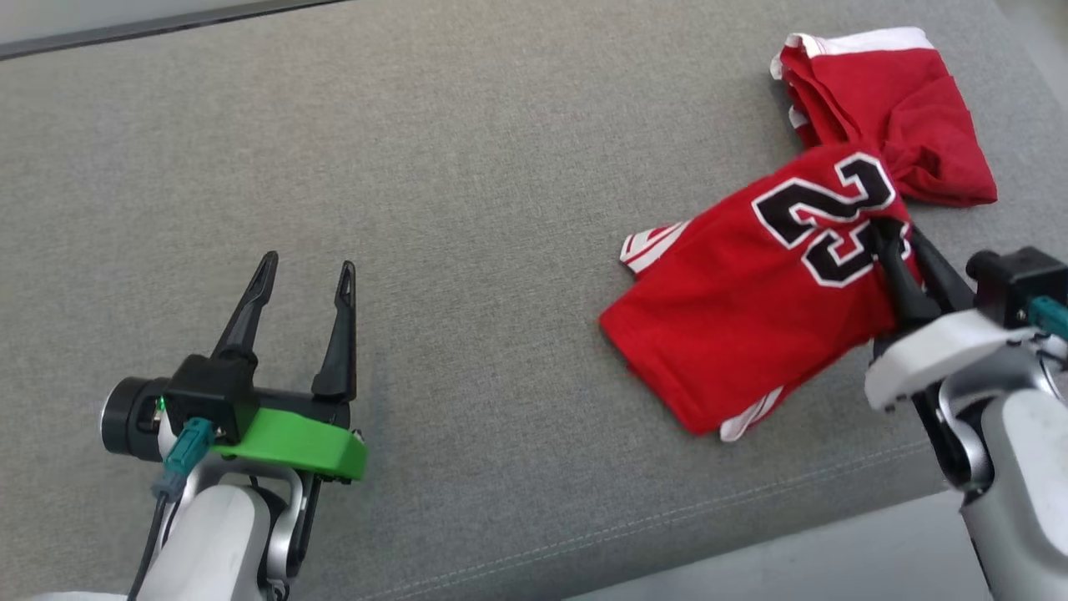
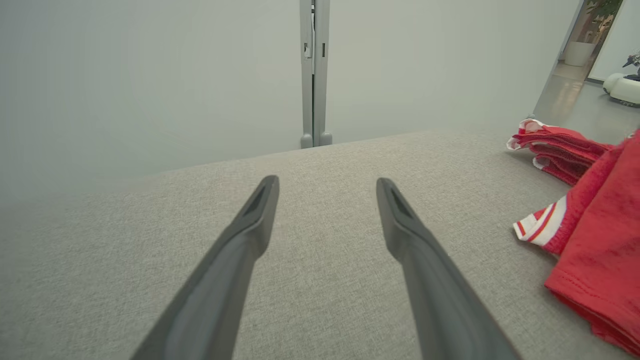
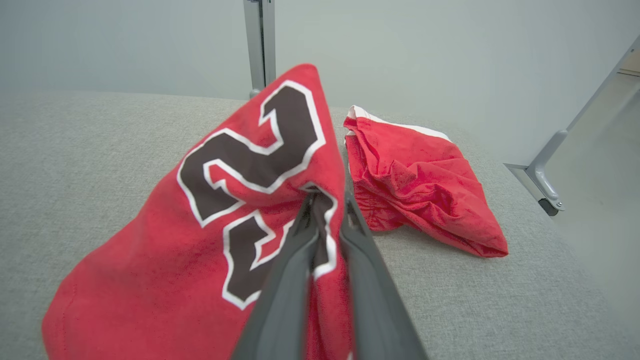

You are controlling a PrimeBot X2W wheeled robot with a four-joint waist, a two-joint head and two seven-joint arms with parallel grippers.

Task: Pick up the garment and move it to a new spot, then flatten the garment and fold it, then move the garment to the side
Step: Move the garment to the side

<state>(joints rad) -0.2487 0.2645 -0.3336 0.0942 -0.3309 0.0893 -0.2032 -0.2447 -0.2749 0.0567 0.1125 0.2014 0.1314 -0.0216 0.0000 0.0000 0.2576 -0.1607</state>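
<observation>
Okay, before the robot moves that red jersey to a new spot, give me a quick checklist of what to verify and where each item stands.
1. Right gripper shut on the red jersey with the black number 23: ok, it pinches at the number.
2. Left gripper open and free: ok, nothing between its fingers.
3. Room for a new spot: ok, bare grey fabric surface lies between the two grippers.
4. Jersey flat: not ok, it is bunched up at the right gripper.
5. How many layers are pinched: cannot tell.
</observation>
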